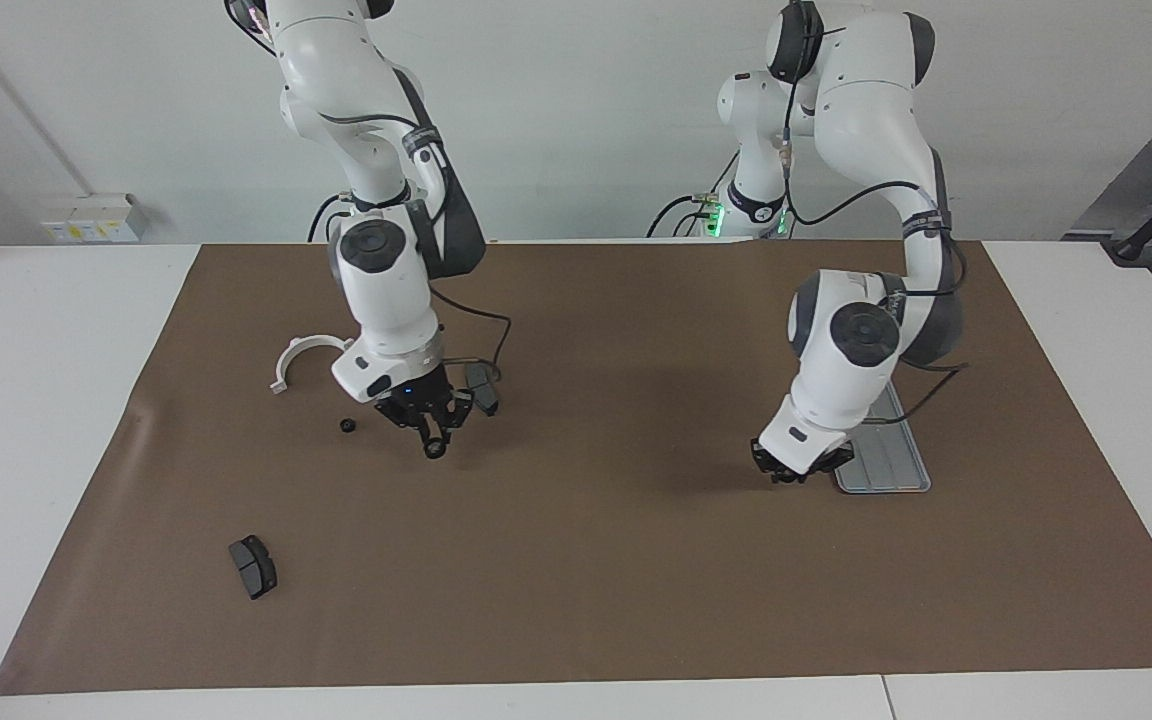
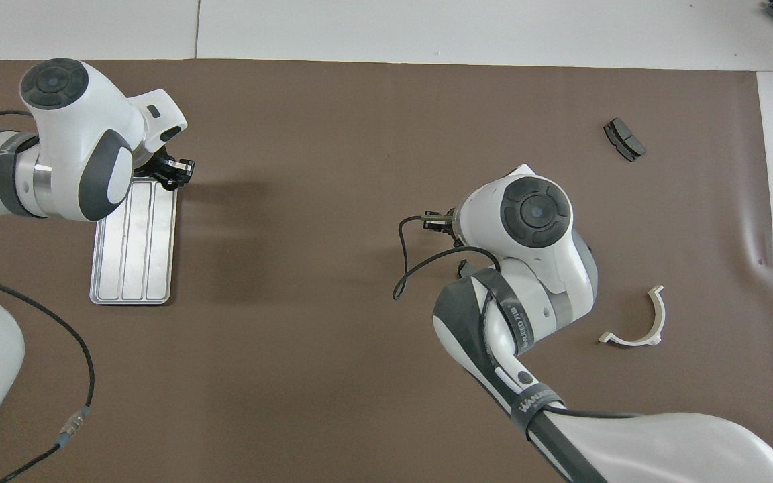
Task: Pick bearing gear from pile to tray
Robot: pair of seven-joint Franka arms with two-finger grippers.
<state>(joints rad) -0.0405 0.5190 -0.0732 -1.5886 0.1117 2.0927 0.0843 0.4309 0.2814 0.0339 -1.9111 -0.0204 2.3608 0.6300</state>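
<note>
**Desk and mat.** A white desk (image 1: 36, 400) carries a brown mat (image 1: 586, 580) that covers most of its top.

**Tray.** The silver tray (image 1: 898, 468) lies flat on the mat toward the left arm's end of the desk. The left arm partly covers it, and no part shows on its visible grooved floor (image 2: 131, 268).

**Left gripper.** The left gripper (image 1: 798, 470) hangs low over the tray corner farthest from the robots, on the mid-desk side. Whether it grips anything cannot be told.

**Right gripper.** The right gripper (image 1: 433, 445) points down, just above the mat near mid-desk. Its fingertips are pinched together on a small dark ring, the bearing gear (image 1: 433, 451).

**Pile, scattered toward the right arm's end.**
- The white half-ring bracket (image 1: 301, 352) lies nearest the robots.
- One dark brake pad (image 1: 485, 392) lies just beside the right gripper and is partly hidden by it.
- The second brake pad (image 1: 253, 566) lies well apart from the rest, toward the desk corner farthest from the robots.
- One loose gear (image 1: 347, 425) rests on the mat between the bracket and the right gripper.
</note>
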